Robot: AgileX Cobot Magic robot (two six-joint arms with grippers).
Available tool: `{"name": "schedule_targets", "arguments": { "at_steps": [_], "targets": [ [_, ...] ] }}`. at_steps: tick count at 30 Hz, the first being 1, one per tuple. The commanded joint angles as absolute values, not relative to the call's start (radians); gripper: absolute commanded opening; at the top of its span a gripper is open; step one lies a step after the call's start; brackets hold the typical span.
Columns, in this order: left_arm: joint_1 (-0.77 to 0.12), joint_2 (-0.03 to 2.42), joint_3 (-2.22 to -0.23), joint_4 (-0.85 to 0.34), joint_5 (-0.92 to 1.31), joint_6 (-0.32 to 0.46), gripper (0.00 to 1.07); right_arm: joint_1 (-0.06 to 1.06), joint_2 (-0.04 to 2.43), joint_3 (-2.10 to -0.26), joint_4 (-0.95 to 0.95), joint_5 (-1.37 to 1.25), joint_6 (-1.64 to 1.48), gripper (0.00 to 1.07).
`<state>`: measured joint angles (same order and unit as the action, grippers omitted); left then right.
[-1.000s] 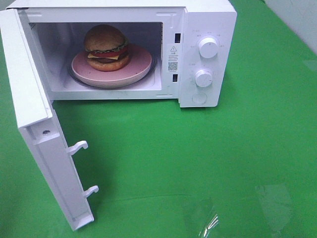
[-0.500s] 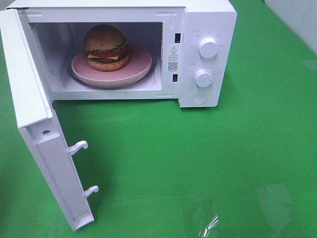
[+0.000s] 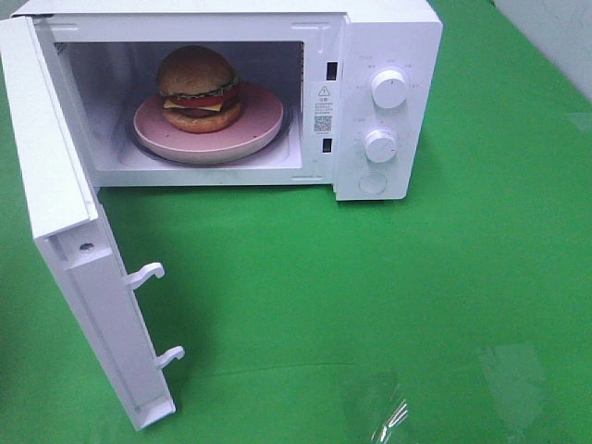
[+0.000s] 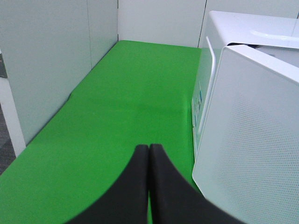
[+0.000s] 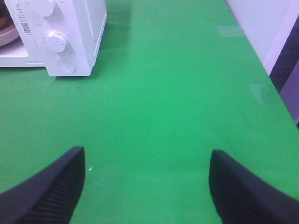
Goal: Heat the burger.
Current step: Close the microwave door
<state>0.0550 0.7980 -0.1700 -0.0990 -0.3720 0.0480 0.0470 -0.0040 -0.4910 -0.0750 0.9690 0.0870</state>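
Note:
The burger (image 3: 198, 90), with a golden-brown bun, lettuce, tomato, cheese and patty, sits on a pink plate (image 3: 259, 122) inside the white microwave (image 3: 388, 37). The microwave door (image 3: 69, 240) stands wide open toward the front left. Neither gripper shows in the exterior high view. In the left wrist view my left gripper (image 4: 148, 148) is shut and empty, beside the outer face of the open door (image 4: 252, 140). In the right wrist view my right gripper (image 5: 147, 156) is open and empty above the green cloth, well in front of the microwave's control panel (image 5: 58, 42).
Two white knobs (image 3: 389, 89) and a round button (image 3: 372, 183) sit on the microwave's right panel. Two latch hooks (image 3: 148, 272) stick out of the door's edge. Green cloth (image 3: 370, 296) covers the table. A grey wall (image 4: 51, 60) borders the left side.

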Motion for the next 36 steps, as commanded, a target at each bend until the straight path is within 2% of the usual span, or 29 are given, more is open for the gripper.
{"name": "schedule_targets", "arguments": {
  "at_steps": [1,2,3,4,5,6,7,8,9,10,11,14,20,24,27,29,32,34,36],
  "targets": [
    [0.051,0.867,-0.166,-0.032,-0.443,-0.039,0.0,0.038,-0.03,-0.488,-0.072,0.96,0.087,0.72],
    [0.051,0.924,-0.166,0.028,-0.47,-0.102,0.0,0.038,-0.03,-0.488,-0.072,0.96,0.087,0.72],
    [0.051,0.924,-0.166,0.028,-0.47,-0.102,0.0,0.038,-0.03,-0.488,-0.072,0.96,0.087,0.72],
    [0.051,0.979,-0.166,0.117,-0.505,-0.164,0.0,0.038,-0.03,-0.488,-0.072,0.96,0.087,0.72],
    [0.051,0.979,-0.166,0.117,-0.505,-0.164,0.0,0.038,-0.03,-0.488,-0.072,0.96,0.087,0.72],
    [0.051,1.033,-0.166,0.217,-0.566,-0.236,0.0,0.038,-0.03,-0.488,-0.072,0.96,0.087,0.72],
    [0.051,1.057,-0.166,0.257,-0.605,-0.27,0.0,0.038,-0.03,-0.488,-0.072,0.96,0.087,0.72],
    [0.051,1.057,-0.166,0.257,-0.605,-0.27,0.0,0.038,-0.03,-0.488,-0.072,0.96,0.087,0.72],
    [0.051,1.098,-0.166,0.341,-0.682,-0.322,0.0,0.038,-0.03,-0.488,-0.072,0.96,0.087,0.72],
    [0.051,1.098,-0.166,0.341,-0.682,-0.322,0.0,0.038,-0.03,-0.488,-0.072,0.96,0.087,0.72],
    [0.051,1.136,-0.166,0.417,-0.755,-0.358,0.0,0.038,-0.03,-0.488,-0.072,0.96,0.087,0.72],
    [0.051,1.196,-0.167,0.498,-0.822,-0.379,0.0,0.038,-0.03,-0.488,-0.072,0.96,0.087,0.72],
    [0.039,1.257,-0.193,0.51,-0.827,-0.383,0.0,0.038,-0.03,-0.488,-0.072,0.96,0.087,0.72],
    [-0.057,1.306,-0.261,0.473,-0.771,-0.369,0.0,0.038,-0.03,-0.488,-0.072,0.96,0.087,0.72],
    [-0.07,1.312,-0.268,0.467,-0.751,-0.369,0.0,0.038,-0.03,-0.488,-0.072,0.96,0.087,0.72],
    [-0.123,1.338,-0.297,0.464,-0.726,-0.367,0.0,0.038,-0.03,-0.488,-0.072,0.96,0.087,0.72],
    [-0.141,1.345,-0.308,0.458,-0.717,-0.367,0.0,0.038,-0.03,-0.488,-0.072,0.96,0.087,0.72],
    [-0.197,1.387,-0.335,0.396,-0.698,-0.347,0.0,0.038,-0.03,-0.488,-0.072,0.96,0.087,0.72],
    [-0.209,1.398,-0.338,0.376,-0.698,-0.347,0.0,0.038,-0.03,-0.488,-0.072,0.96,0.087,0.72]
  ]
}}
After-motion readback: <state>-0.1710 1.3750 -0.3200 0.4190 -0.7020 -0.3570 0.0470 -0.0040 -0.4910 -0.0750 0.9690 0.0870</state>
